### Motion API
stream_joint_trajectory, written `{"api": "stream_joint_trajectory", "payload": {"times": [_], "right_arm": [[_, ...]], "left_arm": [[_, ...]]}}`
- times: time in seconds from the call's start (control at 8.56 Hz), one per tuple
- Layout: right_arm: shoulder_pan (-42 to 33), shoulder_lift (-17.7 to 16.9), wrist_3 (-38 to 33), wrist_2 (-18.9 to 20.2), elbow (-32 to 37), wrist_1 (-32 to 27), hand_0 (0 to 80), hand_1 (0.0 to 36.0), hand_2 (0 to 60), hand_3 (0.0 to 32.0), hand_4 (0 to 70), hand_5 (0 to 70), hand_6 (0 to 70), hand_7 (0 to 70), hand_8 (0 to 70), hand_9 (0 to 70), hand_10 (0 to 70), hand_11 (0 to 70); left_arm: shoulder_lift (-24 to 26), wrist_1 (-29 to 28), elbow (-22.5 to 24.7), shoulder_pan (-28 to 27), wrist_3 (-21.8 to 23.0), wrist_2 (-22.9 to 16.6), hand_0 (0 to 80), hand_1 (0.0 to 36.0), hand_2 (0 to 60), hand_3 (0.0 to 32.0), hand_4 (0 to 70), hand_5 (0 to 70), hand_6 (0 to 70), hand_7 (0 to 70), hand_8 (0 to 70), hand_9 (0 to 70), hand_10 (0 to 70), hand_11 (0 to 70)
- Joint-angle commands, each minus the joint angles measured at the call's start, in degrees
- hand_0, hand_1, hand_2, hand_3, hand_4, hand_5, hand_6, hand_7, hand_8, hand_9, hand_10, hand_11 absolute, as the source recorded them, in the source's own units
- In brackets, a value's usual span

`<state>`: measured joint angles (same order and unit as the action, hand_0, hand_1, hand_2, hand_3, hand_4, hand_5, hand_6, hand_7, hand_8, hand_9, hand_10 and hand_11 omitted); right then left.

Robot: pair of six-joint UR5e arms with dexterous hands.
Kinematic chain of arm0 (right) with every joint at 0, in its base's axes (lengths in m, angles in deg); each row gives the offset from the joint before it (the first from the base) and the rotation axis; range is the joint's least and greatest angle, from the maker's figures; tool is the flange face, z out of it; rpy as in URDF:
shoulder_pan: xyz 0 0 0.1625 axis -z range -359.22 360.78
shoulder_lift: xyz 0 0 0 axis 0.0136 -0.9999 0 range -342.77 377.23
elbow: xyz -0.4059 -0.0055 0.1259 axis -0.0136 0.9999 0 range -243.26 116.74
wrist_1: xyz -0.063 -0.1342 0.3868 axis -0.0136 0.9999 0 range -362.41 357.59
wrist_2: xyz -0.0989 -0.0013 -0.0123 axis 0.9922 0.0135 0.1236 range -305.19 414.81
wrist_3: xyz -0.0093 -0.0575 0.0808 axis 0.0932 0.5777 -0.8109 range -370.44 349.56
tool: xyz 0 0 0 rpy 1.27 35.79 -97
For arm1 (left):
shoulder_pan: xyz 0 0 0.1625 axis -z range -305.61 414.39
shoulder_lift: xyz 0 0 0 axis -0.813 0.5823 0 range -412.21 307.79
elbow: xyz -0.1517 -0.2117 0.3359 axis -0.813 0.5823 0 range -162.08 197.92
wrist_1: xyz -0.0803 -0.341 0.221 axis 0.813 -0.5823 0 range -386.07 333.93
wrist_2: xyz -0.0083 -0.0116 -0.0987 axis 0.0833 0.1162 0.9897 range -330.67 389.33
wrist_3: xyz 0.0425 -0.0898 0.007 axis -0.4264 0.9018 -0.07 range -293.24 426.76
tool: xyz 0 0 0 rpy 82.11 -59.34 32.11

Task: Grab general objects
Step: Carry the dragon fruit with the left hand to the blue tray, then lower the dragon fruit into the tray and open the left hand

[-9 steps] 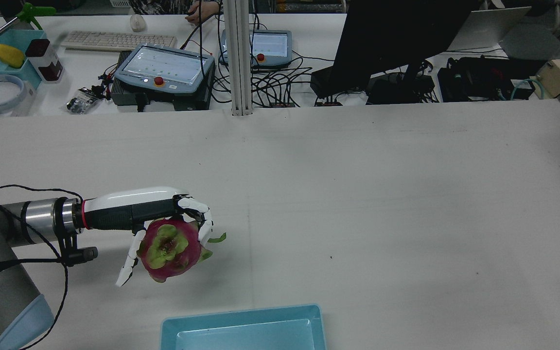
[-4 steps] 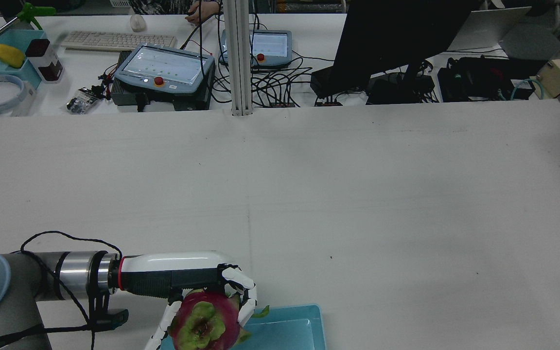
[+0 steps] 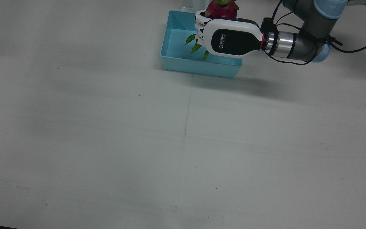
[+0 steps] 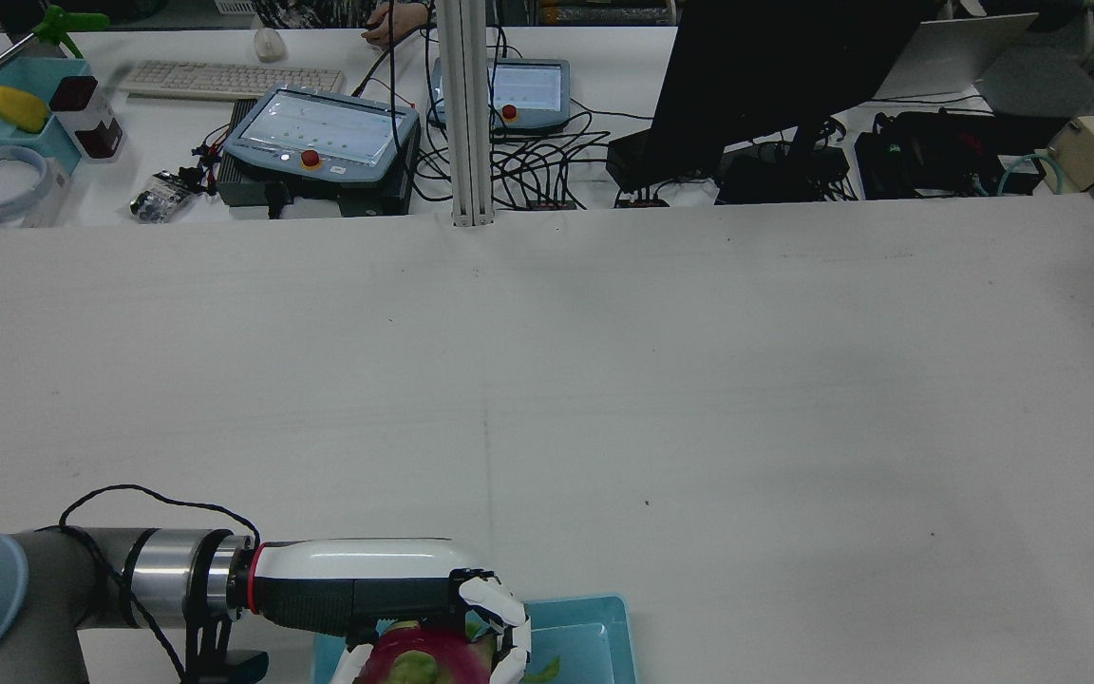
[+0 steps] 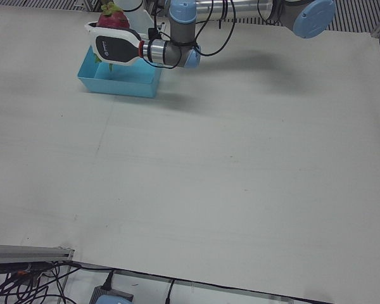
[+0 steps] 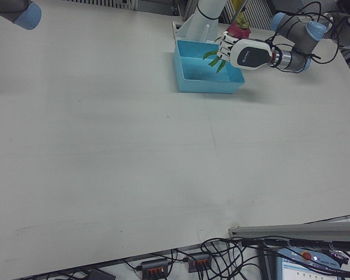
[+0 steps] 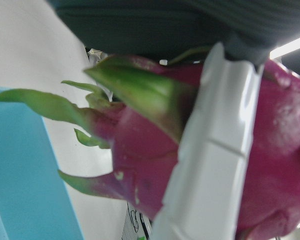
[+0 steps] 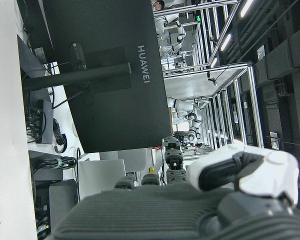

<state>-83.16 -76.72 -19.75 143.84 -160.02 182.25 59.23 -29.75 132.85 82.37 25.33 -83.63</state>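
Hovering over the 1 shallow light-blue plastic tray (image 3: 199, 65) at the white bench's (image 3: 106, 143) robot-side edge, the left hand (image 3: 226, 41) clasped 1 magenta, green-scaled dragon fruit (image 3: 221, 10). Everywhere else lay bare, open bench. The right hand was open and empty.

Left hand (image 3: 230, 38) level, fingers (image 4: 509, 617) curled in grip

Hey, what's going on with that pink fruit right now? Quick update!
Left hand shut on pink-red dragon fruit with green scales. Fruit held above light blue plastic tray. Right hand open and empty. Nothing in the way.
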Motion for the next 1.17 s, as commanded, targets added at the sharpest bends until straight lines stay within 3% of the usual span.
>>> {"api": "stream_joint_trajectory", "payload": {"times": [0.0,0.12,0.23,0.35,0.47,0.58,0.7,1.05], "right_arm": [[0.0,0.0,0.0,0.0,0.0,0.0,0.0,0.0,0.0,0.0,0.0,0.0,0.0,0.0,0.0,0.0,0.0,0.0],[0.0,0.0,0.0,0.0,0.0,0.0,0.0,0.0,0.0,0.0,0.0,0.0,0.0,0.0,0.0,0.0,0.0,0.0],[0.0,0.0,0.0,0.0,0.0,0.0,0.0,0.0,0.0,0.0,0.0,0.0,0.0,0.0,0.0,0.0,0.0,0.0],[0.0,0.0,0.0,0.0,0.0,0.0,0.0,0.0,0.0,0.0,0.0,0.0,0.0,0.0,0.0,0.0,0.0,0.0],[0.0,0.0,0.0,0.0,0.0,0.0,0.0,0.0,0.0,0.0,0.0,0.0,0.0,0.0,0.0,0.0,0.0,0.0],[0.0,0.0,0.0,0.0,0.0,0.0,0.0,0.0,0.0,0.0,0.0,0.0,0.0,0.0,0.0,0.0,0.0,0.0],[0.0,0.0,0.0,0.0,0.0,0.0,0.0,0.0,0.0,0.0,0.0,0.0,0.0,0.0,0.0,0.0,0.0,0.0],[0.0,0.0,0.0,0.1,0.0,0.0,0.0,0.0,0.0,0.0,0.0,0.0,0.0,0.0,0.0,0.0,0.0,0.0]], "left_arm": [[-0.2,-2.1,0.1,-0.7,0.7,0.0,80.0,36.0,60.0,0.0,70.0,70.0,70.0,70.0,70.0,70.0,70.0,70.0],[-0.3,-2.5,0.1,-0.8,0.7,0.1,80.0,36.0,60.0,0.0,40.8,70.0,70.0,70.0,70.0,70.0,40.7,60.0],[-0.2,-2.6,0.1,-0.8,0.7,0.0,80.0,36.0,60.0,0.0,20.0,70.0,40.1,49.3,35.3,32.7,16.5,27.9],[-0.2,-2.7,0.1,-0.8,0.7,0.0,80.0,36.0,60.0,0.0,12.9,70.0,24.5,24.7,23.0,16.0,10.5,19.6],[-0.3,-2.9,0.1,-0.6,0.8,0.0,78.4,36.0,60.0,0.0,8.6,70.0,18.8,14.1,18.8,9.8,9.0,17.4],[-0.3,-3.0,0.1,-0.8,0.7,0.0,60.8,36.0,60.0,0.0,4.5,54.4,13.2,2.9,14.7,5.1,5.4,11.3],[-0.3,-3.0,0.1,-0.8,0.7,0.0,60.6,36.0,60.0,0.0,3.6,49.6,11.9,2.0,13.3,5.3,4.6,10.1],[-0.3,-3.0,0.2,-0.6,0.7,0.0,63.2,36.0,60.0,0.0,1.3,48.0,10.2,2.2,11.2,5.6,3.7,9.1]]}}
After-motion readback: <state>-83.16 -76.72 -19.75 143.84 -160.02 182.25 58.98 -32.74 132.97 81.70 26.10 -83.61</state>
